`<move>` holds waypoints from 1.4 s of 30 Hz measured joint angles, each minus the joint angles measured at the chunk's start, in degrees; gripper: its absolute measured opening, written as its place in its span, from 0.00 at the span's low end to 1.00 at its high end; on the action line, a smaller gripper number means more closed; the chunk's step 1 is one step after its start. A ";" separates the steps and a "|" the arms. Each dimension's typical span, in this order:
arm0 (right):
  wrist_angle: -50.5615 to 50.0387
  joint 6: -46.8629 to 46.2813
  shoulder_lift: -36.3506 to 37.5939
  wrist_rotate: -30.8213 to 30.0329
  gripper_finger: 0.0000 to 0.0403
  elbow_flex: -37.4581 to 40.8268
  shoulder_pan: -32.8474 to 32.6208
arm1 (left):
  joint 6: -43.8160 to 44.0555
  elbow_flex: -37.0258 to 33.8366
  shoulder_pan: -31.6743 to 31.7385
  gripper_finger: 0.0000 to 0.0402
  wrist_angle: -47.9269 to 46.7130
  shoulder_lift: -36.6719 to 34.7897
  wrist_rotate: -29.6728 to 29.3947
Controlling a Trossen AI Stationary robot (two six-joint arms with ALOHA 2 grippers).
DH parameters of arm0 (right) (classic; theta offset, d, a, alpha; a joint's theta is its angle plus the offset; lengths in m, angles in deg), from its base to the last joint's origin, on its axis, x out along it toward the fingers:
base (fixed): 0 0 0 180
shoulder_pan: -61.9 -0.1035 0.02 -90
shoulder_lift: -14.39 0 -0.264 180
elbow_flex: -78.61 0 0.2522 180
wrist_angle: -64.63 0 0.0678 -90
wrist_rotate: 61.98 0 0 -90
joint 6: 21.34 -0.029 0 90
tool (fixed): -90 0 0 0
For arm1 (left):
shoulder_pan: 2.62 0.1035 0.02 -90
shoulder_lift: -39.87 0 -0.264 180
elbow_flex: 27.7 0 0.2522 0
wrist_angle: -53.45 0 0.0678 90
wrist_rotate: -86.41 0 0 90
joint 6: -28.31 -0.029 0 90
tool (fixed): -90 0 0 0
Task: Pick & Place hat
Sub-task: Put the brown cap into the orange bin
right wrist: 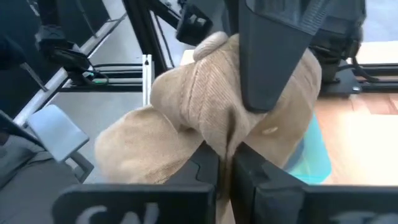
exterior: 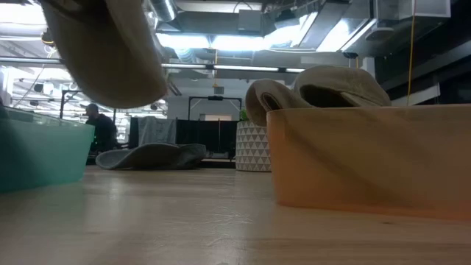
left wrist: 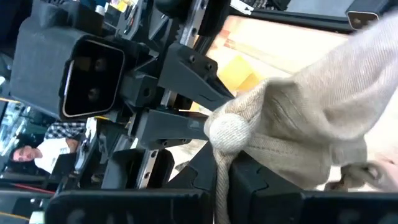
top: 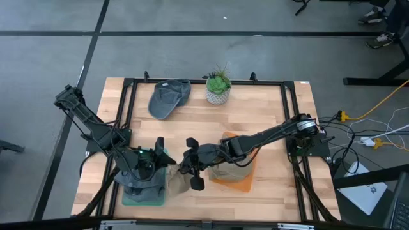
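Pale wood-plank table (top: 268, 121), translucent orange bin (top: 238, 181) heaped with soft caps, teal bin (top: 142, 193), limp ribbed tan corduroy hat (right wrist: 205, 118) hung between bins, right gripper (right wrist: 227, 167) and left gripper (left wrist: 221, 163) both pinched on it, crumpled grey cap (top: 169, 97).

Bare tabletop (top: 268, 121) between plant pot (top: 218, 93) and orange bin (top: 246, 184)

The left arm reaches in from the tabletop's left edge, elbow bent, its gripper (top: 158, 155) high near the front and clamped on a beige hat (top: 177, 181). The right arm stretches across from the right side, forearm nearly level, its gripper (top: 193, 167) pinching the same hat's fabric (right wrist: 205, 112).
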 joint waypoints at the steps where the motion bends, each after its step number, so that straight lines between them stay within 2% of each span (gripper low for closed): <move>1: -0.08 -0.18 0.00 -0.46 0.05 0.00 0.00 | 0.14 -0.02 -0.13 0.04 -0.01 0.00 -0.14; 5: -0.13 -0.50 0.00 -0.86 0.02 0.00 -0.02 | 0.75 -0.01 -0.30 0.04 0.01 0.00 -0.84; 9: -0.68 -3.75 0.02 -2.82 0.02 0.00 0.00 | 6.39 -0.02 -0.39 0.07 -0.06 0.00 -5.62; 14: -2.02 -6.47 0.02 -8.15 0.02 -0.04 0.00 | 15.18 -0.02 -0.91 0.15 0.90 0.00 -14.93; 19: -4.41 -6.77 0.02 -13.03 0.02 -2.28 0.00 | 16.76 -0.01 -3.51 0.21 0.64 0.00 -26.87; 23: -11.76 -7.99 0.00 -16.93 0.02 -6.57 0.00 | 16.85 0.00 -6.76 0.22 1.03 0.00 -33.09; 34: -27.01 -12.31 -0.02 -24.40 0.02 -15.16 -1.35 | 20.68 0.00 -9.16 0.24 -0.04 0.00 -35.18; 42: -51.49 -21.93 -0.07 -31.30 0.02 -26.96 -2.21 | 31.86 0.02 -9.15 0.35 -5.73 0.00 -34.78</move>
